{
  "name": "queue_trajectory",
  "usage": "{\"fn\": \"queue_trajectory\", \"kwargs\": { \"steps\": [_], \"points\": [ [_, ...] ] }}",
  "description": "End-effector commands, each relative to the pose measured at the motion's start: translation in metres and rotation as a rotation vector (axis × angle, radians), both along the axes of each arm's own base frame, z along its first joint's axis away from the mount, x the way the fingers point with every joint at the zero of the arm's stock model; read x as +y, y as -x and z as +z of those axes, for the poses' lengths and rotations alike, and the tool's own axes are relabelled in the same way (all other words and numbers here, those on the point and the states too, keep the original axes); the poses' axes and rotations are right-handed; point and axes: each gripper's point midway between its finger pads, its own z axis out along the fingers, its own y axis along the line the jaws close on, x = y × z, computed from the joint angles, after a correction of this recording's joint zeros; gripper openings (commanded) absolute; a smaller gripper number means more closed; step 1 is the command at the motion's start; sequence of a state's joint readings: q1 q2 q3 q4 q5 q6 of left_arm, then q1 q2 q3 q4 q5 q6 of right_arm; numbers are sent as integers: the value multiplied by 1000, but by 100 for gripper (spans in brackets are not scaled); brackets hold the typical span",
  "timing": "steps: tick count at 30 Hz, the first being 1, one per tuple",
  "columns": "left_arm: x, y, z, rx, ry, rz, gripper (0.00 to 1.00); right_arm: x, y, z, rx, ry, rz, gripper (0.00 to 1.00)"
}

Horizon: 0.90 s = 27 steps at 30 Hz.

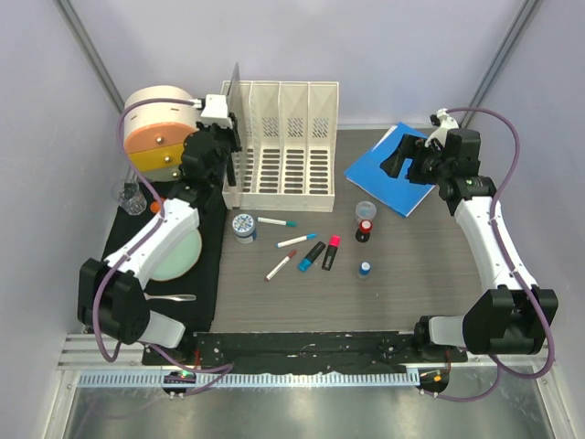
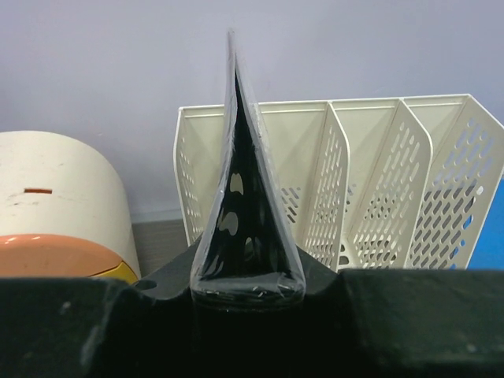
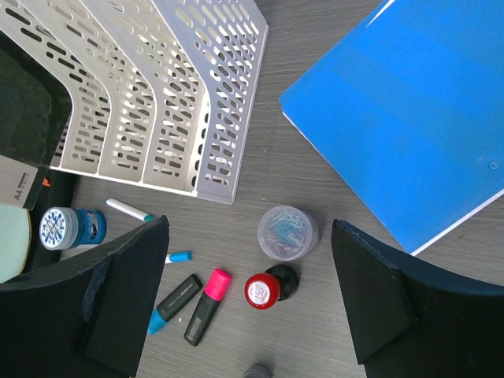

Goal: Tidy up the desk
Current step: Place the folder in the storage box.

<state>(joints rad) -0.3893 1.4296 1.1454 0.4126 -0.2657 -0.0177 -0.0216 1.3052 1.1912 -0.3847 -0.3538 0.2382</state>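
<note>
Nearest, strewn about 6 o'clock on the dark wood-grain desk [image 1: 430,283], which fills the view between the rails: loose markers [image 1: 297,240], a pink highlighter [image 1: 331,253], a red-capped bottle [image 1: 365,229]. Farther, at 2 o'clock, right gripper [image 1: 399,157] above a blue folder [image 1: 375,178]; stands wide apart, holds nothing. At 10 o'clock, left gripper [image 2: 248,287]; pinches a thin black plastic-wrapped sheet [image 2: 246,197] upright at the left wall of the white file rack [image 1: 283,151] at 12 o'clock.
</note>
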Motion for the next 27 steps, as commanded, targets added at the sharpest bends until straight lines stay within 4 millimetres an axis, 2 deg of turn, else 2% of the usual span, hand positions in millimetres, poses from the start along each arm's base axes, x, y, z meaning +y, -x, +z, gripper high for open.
{"fn": "queue_trajectory", "kwargs": {
  "steps": [1,5,11,18,21,24,26,27],
  "points": [
    [11,14,52,-28,10,13,0,1,-7,19,-60,-5,10,89],
    [15,27,40,33,-3,7,0,6,-7,24,-67,-28,32,89],
    [18,41,7,152,-33,0,1,6,-2,31,-85,-26,29,89],
    [20,55,-20,270,-59,-12,21,5,1,39,-105,-21,27,89],
    [21,58,-27,303,-74,-16,30,5,2,40,-106,-21,27,89],
    [20,61,-32,337,-92,-31,32,5,3,42,-109,-20,26,89],
    [18,63,-29,341,-101,-42,43,5,4,43,-111,-20,26,89],
    [19,65,-31,357,-105,-42,44,4,5,44,-115,-17,24,89]
  ]
}}
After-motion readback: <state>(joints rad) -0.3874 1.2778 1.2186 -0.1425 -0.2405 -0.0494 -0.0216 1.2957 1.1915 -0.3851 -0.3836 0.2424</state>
